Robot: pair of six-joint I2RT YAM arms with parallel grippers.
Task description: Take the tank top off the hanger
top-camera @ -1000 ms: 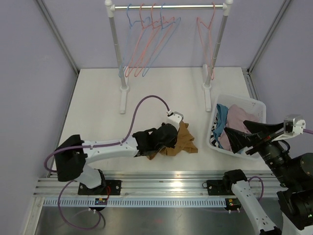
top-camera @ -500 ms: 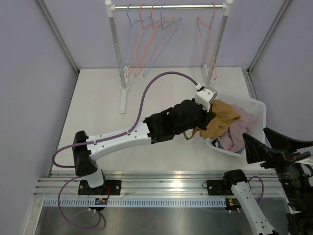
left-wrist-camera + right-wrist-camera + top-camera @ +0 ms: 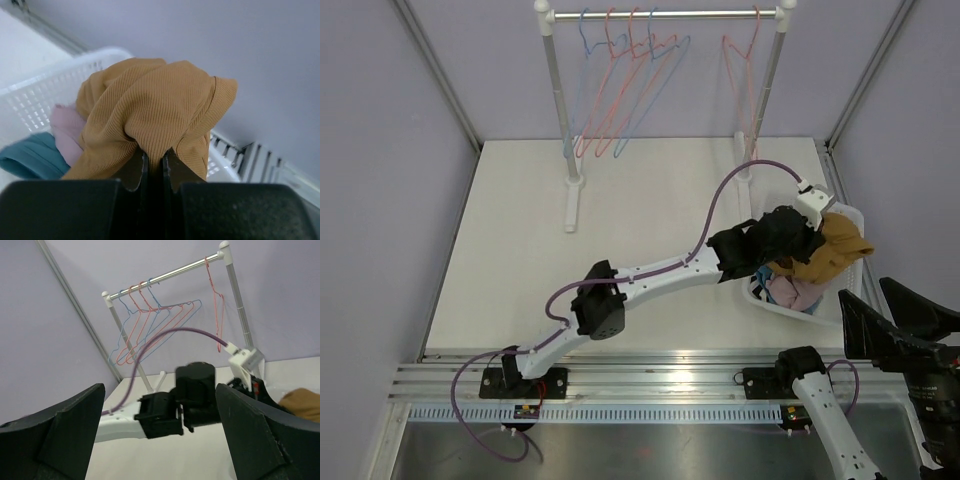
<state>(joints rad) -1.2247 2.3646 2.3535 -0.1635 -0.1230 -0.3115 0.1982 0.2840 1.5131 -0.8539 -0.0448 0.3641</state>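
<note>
Jaws of our left gripper (image 3: 152,164) are clamping the mustard tank top (image 3: 160,102) just above the white laundry basket (image 3: 35,90); our right gripper (image 3: 156,440) is gaping empty near that basket. Hangers (image 3: 620,100) beyond the basket are hanging bare, so we are judging only release left.

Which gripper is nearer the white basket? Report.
Left. The left gripper, shut on the mustard tank top, hangs over the basket; the right gripper sits open outside its near corner.
</note>
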